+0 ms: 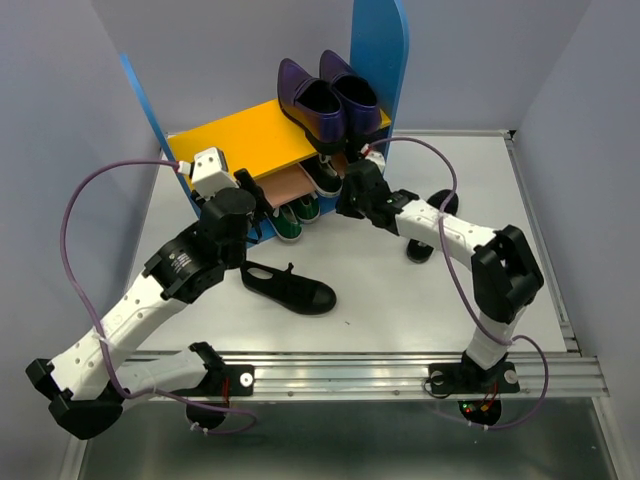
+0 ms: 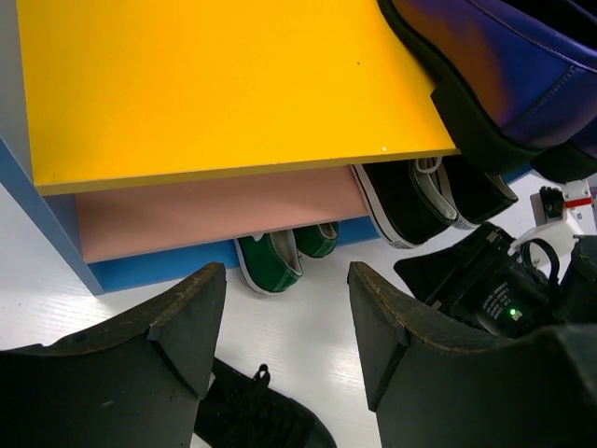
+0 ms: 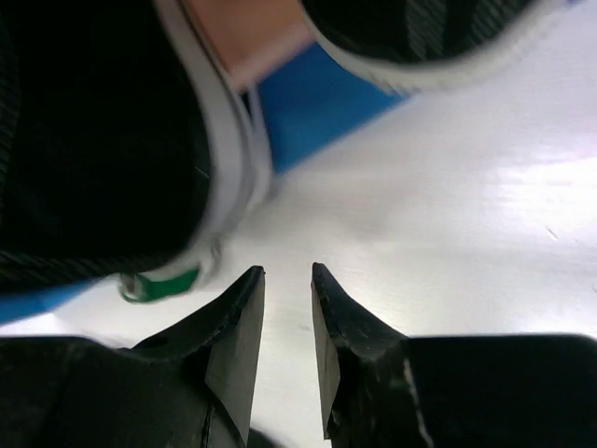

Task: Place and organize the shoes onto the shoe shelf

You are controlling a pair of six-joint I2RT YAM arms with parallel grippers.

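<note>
1. The left arm point(image 1: 130, 310) and right arm point(image 1: 450, 235) have white link shells joined by black cylindrical joints.
2. A lavender cable point(image 1: 66, 235) loops beside the left arm, and a second lavender cable point(image 1: 420, 141) runs along the right arm.
3. A white camera block point(image 1: 210, 168) sits at the left wrist.
4. The left base point(image 1: 215, 365) and right base point(image 1: 470, 378) are black. Small red and green lights show under the right one.
5. The left gripper point(image 2: 287, 280) has 2 black wedge-shaped fingers with scuffed, tan-worn edges. The right gripper point(image 3: 287, 275) is the same matt black.
</note>
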